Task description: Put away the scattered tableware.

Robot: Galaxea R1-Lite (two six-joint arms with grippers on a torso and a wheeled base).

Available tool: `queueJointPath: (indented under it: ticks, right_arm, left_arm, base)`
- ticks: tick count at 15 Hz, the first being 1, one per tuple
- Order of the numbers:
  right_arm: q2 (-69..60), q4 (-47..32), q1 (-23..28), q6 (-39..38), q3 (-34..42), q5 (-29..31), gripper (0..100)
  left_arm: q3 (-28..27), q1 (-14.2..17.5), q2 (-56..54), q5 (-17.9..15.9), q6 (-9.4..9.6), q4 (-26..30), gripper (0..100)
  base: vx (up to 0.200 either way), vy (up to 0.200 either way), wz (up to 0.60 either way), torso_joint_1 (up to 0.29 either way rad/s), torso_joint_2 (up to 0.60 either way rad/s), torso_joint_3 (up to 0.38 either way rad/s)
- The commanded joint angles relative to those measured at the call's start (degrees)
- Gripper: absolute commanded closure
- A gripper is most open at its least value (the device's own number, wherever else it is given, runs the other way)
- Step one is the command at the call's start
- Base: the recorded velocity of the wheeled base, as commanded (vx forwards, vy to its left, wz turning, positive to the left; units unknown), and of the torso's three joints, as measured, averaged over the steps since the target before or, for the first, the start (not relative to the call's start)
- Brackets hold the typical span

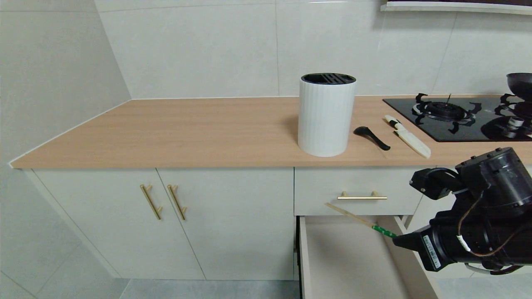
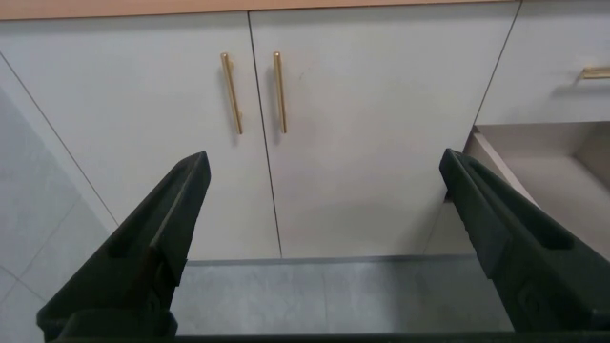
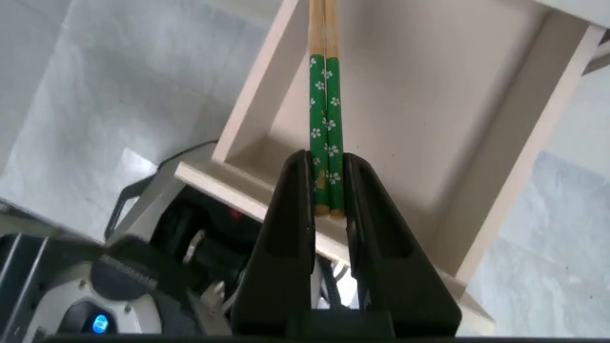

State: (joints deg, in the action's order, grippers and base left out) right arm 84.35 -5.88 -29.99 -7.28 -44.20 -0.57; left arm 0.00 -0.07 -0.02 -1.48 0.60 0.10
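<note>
My right gripper is shut on a pair of chopsticks with green flowered ends, held over the open drawer. In the head view the chopsticks slant from the right gripper up and left above the drawer. On the wooden counter lie a black spoon and a cream-handled knife, to the right of a white ribbed holder with a black slotted top. My left gripper is open, low in front of the cabinet doors, holding nothing.
A black gas hob with a dark pot sits at the counter's far right. A shut drawer with a gold handle is above the open one. The counter's left stretch is bare wood.
</note>
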Motion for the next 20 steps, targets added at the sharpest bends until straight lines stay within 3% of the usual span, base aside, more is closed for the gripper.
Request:
queueJointPath:
  ticks: [1, 14, 20]
  right_arm:
    - [2.58, 0.6, 0.02, -0.02, 0.52, -0.04, 100]
    - [5.57, 1.39, 0.11, -0.02, 1.05, 0.22, 100]
    - [6.09, 1.39, 0.11, -0.02, 0.87, 0.22, 100]
  left_arm:
    - [0.0, -0.01, 0.02, -0.02, 0.02, -0.01, 0]
    - [0.0, -0.01, 0.02, -0.02, 0.02, -0.01, 0]
    - [0.0, -0.01, 0.02, -0.02, 0.02, -0.01, 0]
  base:
    - [0.0, 0.0, 0.0, -0.105, 0.3, 0.193]
    - [0.0, 0.0, 0.0, -0.15, 0.45, 0.295]
    - [0.0, 0.0, 0.0, -0.021, 0.1, 0.069]
